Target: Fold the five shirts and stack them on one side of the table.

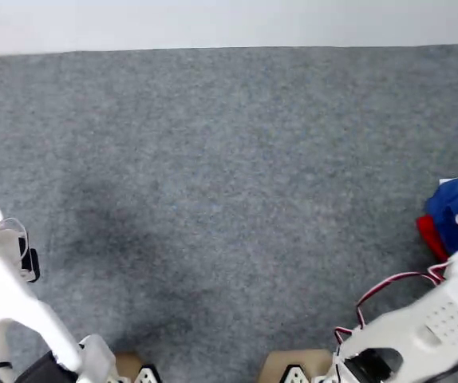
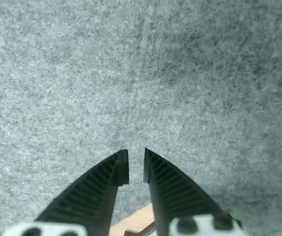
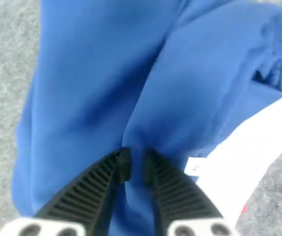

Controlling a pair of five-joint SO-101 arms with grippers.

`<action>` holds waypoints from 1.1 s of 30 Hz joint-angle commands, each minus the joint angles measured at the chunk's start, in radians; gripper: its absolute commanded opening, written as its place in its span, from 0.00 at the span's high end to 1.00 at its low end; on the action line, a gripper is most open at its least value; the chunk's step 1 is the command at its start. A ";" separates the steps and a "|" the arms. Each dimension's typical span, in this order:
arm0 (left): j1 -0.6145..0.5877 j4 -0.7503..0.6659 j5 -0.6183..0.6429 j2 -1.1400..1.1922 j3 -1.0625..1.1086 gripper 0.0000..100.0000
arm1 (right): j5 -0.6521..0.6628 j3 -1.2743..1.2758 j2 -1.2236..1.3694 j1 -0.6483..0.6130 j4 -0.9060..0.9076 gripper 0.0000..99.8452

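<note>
Right jaws sit closest to the lens, black ribbed tips drawn almost together with a thin slit left between them. They are poised at a crease in the blue shirt. You cannot tell from here whether any cloth is caught in that slit or the tips just rest on it. Under the blue shirt lies a white shirt, and a sliver of a red shirt peeks out below that.

From the high view, your right arm stands beside the pile at the right-hand edge of the grey felt tabletop. The pile has blue on top, red at its near corner and a strip of white at the far side. It runs off the edge of the view, so you can count three colours and no more.

Your left arm stands at the opposite side, well apart from the pile. Left jaws hang over the felt with the same narrow gap and hold nothing.

Judging by this, you are late in the job. Every shirt you can see is already in the one stack on the right. What looks left is to settle the blue shirt, which lies rumpled and not flat, then let go and confirm that five are in the stack.
</note>
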 commanded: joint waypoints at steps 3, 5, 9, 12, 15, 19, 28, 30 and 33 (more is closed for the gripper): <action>0.006 0.014 0.002 -0.034 -0.013 0.93 | -0.008 -0.054 -0.041 0.012 0.012 0.99; 0.006 0.011 0.002 -0.034 -0.013 0.93 | -0.008 -0.057 -0.076 0.012 0.012 0.99; 0.006 0.011 0.002 -0.034 -0.013 0.93 | -0.006 -0.057 -0.147 0.012 0.013 0.99; 0.006 0.012 0.002 -0.034 -0.013 0.93 | -0.006 -0.057 -0.189 0.010 0.024 0.98; 0.006 0.014 0.002 -0.034 -0.013 0.93 | -0.006 -0.057 -0.228 0.004 0.047 0.91; 0.006 0.015 0.002 -0.034 -0.013 0.93 | -0.006 -0.057 -0.248 -0.013 0.051 0.75; 0.006 0.015 0.000 -0.034 -0.013 0.93 | -0.014 -0.057 -0.196 -0.019 0.039 0.67; 0.008 0.015 0.000 -0.034 -0.013 0.93 | -0.014 -0.063 -0.170 -0.031 0.039 0.67; 0.008 0.015 0.000 -0.034 -0.013 0.93 | -0.015 -0.064 -0.170 -0.048 0.039 0.71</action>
